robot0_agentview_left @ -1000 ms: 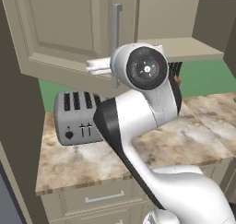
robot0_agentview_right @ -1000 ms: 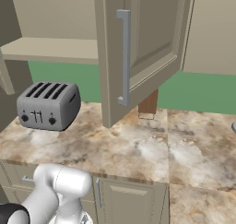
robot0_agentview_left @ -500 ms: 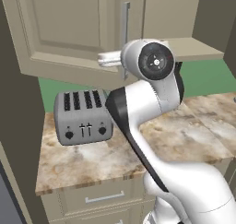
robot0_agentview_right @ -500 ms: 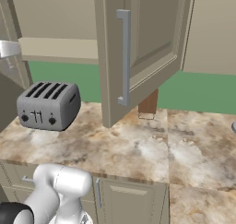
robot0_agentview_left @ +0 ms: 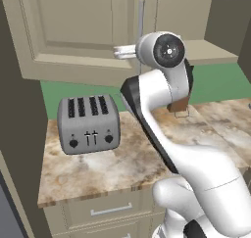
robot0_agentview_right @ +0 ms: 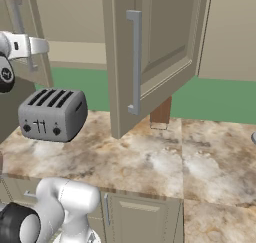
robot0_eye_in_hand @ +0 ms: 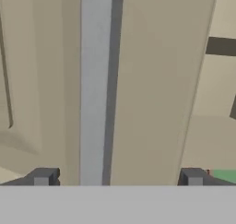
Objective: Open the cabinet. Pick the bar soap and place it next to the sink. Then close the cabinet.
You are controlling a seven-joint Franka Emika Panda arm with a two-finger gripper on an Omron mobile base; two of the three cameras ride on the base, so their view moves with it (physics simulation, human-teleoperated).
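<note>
Your pincer (robot0_eye_in_hand: 117,177) is released, jaws wide, facing the left cabinet (robot0_eye_in_hand: 152,80) door. Its handle (robot0_eye_in_hand: 96,85) stands just ahead, nearer the left fingertip (robot0_eye_in_hand: 42,176). Keep the jaws open and push the door steadily inward, toward closed.

In the right base view, the four-slot silver metal toaster (robot0_agentview_right: 52,114) sits at left on the tan marbled stone counter (robot0_agentview_right: 150,162). Upper centre, the tall beige cabinet's open raised-panel door (robot0_agentview_right: 150,52) juts over the counter, a small brown block (robot0_agentview_right: 160,111) behind it.
</note>
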